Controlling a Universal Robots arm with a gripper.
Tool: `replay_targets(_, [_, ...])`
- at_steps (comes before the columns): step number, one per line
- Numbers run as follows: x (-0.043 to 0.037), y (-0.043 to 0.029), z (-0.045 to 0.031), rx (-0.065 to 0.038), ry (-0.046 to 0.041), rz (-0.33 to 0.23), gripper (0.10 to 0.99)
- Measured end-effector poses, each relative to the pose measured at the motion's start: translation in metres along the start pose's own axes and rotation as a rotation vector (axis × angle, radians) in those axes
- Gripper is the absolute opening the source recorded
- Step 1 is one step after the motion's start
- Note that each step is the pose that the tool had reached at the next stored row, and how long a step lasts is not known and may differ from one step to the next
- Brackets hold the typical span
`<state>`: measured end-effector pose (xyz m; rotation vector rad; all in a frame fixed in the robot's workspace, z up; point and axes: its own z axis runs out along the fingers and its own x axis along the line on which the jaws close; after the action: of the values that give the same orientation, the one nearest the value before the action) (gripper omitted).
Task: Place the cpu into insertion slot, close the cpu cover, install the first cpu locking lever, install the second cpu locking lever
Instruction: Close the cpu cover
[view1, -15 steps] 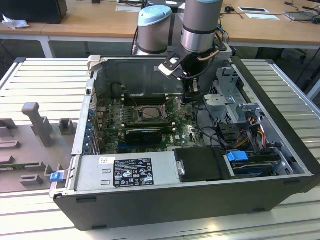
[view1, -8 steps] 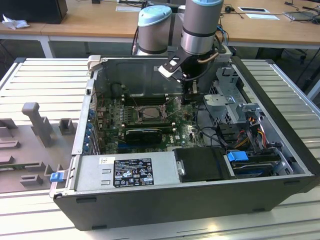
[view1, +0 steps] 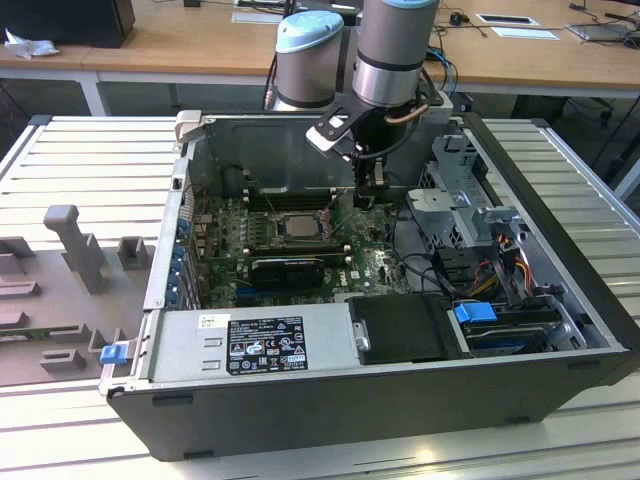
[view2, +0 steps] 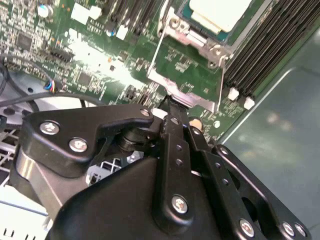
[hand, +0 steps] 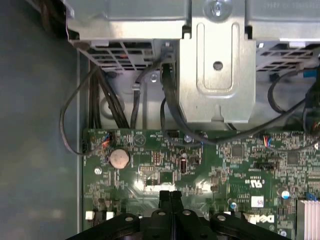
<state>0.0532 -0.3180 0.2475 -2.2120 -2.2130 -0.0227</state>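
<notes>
At the exterior view's left a grey moulded tray (view1: 60, 270) lies on the slatted counter (view1: 100, 160), just beside the open case (view1: 400, 410). Inside the case lies the green board (view1: 225, 250). Near its middle the cpu (view1: 297, 225) sits in the slot (view1: 272, 228), pale and square inside the silvery rim.

In the second wrist view the cpu (view2: 220, 12) lies flat in the slot (view2: 200, 42) with nothing over it. The cover (view2: 197, 101) is swung open away from it, and green board shows through its cut-out centre. Black memory slots (view2: 250, 55) run alongside.

To the exterior view's right of the slot the arm comes down into the case, and the hand (view1: 368, 195) hangs low over the board. In both wrist views its two black fingers are pressed together with no gap between them: see the hand (view2: 172, 105) in the second wrist view and the hand (hand: 170, 196) in the first. Its tip is at the cover's free edge. Whether it touches or pinches that edge I cannot tell.

Further right stands a metal drive cage (view1: 470, 195), with dark cables (hand: 165, 100) running from it to the board. A blue tab (view1: 475, 312) sits at the near corner.
</notes>
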Motion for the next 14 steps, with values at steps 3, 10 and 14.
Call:
replay_targets(3, [0.0001, -0.0004, 0.0001, 0.000, 0.0000, -0.001, 0.106])
replay_targets(10, [0.0001, -0.0052, 0.0001, 0.000, 0.0001, -0.001, 0.106])
replay_targets(14, [0.0001, -0.0096, 0.0001, 0.000, 0.0001, -0.001, 0.106])
